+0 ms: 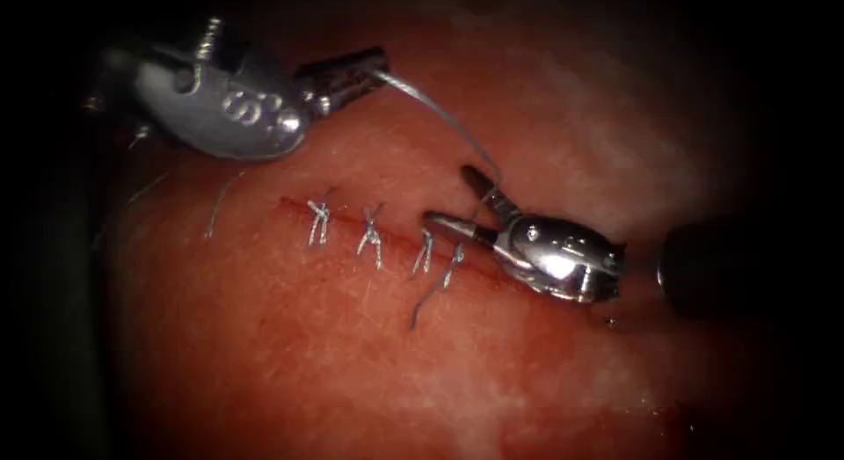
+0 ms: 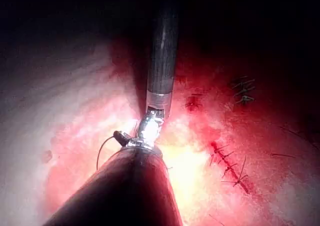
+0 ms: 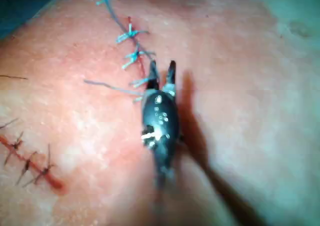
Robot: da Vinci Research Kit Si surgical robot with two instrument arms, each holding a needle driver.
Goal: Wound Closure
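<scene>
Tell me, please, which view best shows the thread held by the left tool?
The endoscope view: the thread runs in a slack curve from the left tool to the open right tool. The left wrist view shows a thin loop; the right wrist view, strands beside the stitches.

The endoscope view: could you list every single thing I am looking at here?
tissue: one piece, red-pink, beneath everything.
cut: one dark red line, running across the middle.
stitches: four knotted, grey-white, along the cut.
thread: one grey strand, curving from the left pincer down to the last stitch by the right pincer.
loose thread end: one, grey, hanging below the last stitch.
left pincer: one, metal, upper left, shut on the thread.
right pincer: one, metal, right of the stitches, jaws open around the thread.
</scene>
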